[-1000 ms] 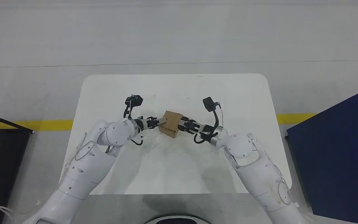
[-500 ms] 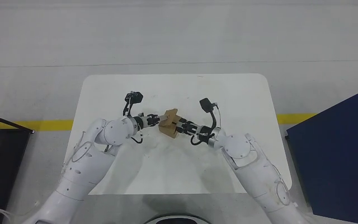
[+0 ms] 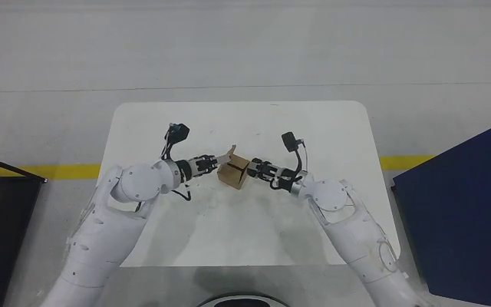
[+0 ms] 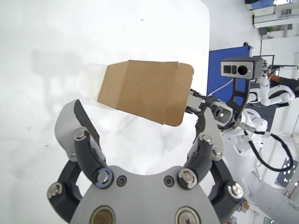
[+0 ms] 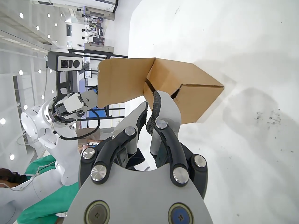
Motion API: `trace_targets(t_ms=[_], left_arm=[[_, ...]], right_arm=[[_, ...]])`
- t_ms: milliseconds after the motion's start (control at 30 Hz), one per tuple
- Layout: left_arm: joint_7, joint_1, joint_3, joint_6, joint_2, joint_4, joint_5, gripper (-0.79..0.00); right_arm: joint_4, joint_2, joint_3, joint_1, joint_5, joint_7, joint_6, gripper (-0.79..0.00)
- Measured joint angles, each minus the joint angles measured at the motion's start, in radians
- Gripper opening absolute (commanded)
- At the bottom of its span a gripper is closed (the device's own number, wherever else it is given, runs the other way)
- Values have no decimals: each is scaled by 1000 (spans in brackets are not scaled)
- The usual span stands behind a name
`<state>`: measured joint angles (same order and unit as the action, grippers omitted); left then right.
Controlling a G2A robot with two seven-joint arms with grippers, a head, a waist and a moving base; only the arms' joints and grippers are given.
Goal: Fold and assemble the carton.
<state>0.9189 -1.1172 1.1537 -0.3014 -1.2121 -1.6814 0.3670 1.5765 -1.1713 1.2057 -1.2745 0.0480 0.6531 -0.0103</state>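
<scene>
Now the right claw (image 5: 151,110) pinches the carton (image 3: 234,170) by one edge, left claw (image 4: 140,111) spread wide beside it; shove that flap (image 5: 121,82) hard and the carton may twist loose

Left end effector (image 4: 137,115) spread wide, gripping nothing. Brown carton (image 4: 144,92) sits just beyond its fingertips, tilted, over the white desk (image 4: 70,24). The carton's round-cornered flap leans toward the left end effector; the right one is at the carton's body.
</scene>
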Motion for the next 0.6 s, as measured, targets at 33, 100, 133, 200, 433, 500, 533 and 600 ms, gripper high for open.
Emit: trace_targets(t_ms=[33,100,133,200,433,500,533,600], left_arm=[[4,3,-3,-4,0,3,5,0],[15,12,-15,-12,0,11,15,0],[18,16,-21,-17,0,16,20,0],[22,30,-36,-28,-2,29,34,0],[15,73,-76,-52,-8,70,63,-400],[9,80,-81,-50,-10,74,58,-539],[7,82,-82,-48,-10,76,55,-665],[3,86,-83,-42,-10,79,52,-785]], right_arm=[[-1,1,6,-2,-3,2,-5,-785],[-2,3,16,-6,-7,7,-13,-785],[-3,4,19,-7,-9,8,-15,-785],[-3,5,22,-7,-11,11,-18,-785],[-4,5,19,0,-12,14,-19,-785],[-4,6,21,0,-11,13,-19,-785],[-4,6,22,0,-12,13,-19,-785],[-4,6,25,-1,-15,11,-18,-785]])
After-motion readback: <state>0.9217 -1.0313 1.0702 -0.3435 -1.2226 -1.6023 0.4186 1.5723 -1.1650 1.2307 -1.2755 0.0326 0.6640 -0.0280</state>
